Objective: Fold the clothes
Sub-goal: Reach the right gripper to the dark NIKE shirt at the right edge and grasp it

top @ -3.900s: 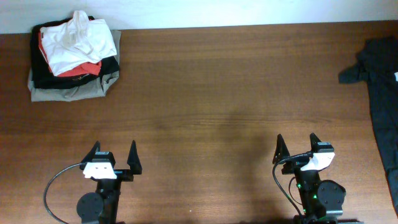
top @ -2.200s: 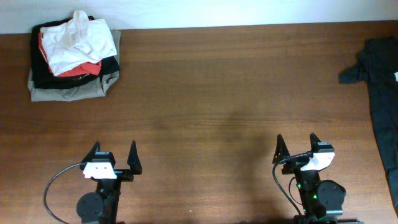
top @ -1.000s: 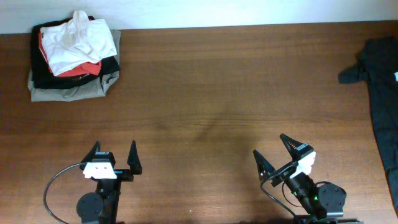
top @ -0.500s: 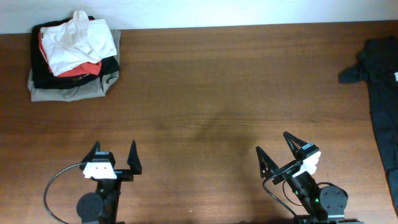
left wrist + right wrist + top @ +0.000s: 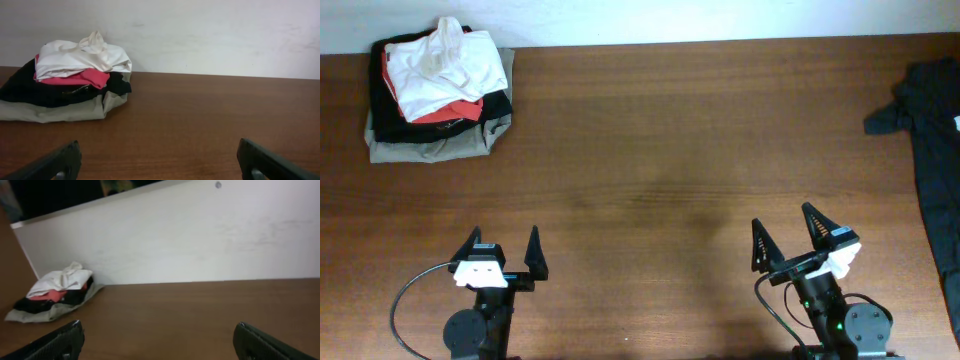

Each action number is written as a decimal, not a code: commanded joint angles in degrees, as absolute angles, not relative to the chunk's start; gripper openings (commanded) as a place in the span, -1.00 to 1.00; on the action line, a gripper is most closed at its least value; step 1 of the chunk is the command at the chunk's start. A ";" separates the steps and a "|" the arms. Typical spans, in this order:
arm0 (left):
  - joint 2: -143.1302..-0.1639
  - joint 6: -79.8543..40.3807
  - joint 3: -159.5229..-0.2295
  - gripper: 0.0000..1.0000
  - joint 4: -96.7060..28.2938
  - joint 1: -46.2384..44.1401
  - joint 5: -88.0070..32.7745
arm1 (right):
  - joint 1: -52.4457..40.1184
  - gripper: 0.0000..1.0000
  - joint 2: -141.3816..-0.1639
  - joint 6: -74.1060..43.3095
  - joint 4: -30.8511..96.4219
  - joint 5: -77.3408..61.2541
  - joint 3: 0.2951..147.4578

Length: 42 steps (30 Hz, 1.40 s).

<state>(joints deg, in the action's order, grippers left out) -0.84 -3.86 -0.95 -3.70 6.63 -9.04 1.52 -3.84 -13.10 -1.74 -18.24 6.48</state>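
Robot test bench in a plain, lab-like room.
A left arm (image 5: 480, 322) and a right arm (image 5: 838, 322) are mounted at the near edge of a brown wooden table (image 5: 650, 150) that stands against a blank white wall (image 5: 210, 35). A black cable (image 5: 404, 300) loops beside the left arm. A pile of garments (image 5: 438, 90) sits at the far left, and a black garment (image 5: 935, 160) lies at the right edge.

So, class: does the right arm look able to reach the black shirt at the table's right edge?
Probably yes. The right pincer is open, and only bare table lies between it and the shirt, which runs off the frame.
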 commanded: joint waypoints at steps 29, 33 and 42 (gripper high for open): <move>-0.34 -2.74 -0.49 0.99 -3.73 7.03 -9.80 | 26.59 0.97 -85.41 -7.92 17.93 -0.60 63.09; -0.34 -2.74 -0.49 0.98 -3.73 7.03 -9.80 | 28.91 0.99 -94.65 -5.02 14.24 -5.39 67.72; -0.34 -2.74 -0.49 0.99 -3.73 7.03 -9.80 | 29.69 0.99 -124.66 0.23 46.04 2.68 112.90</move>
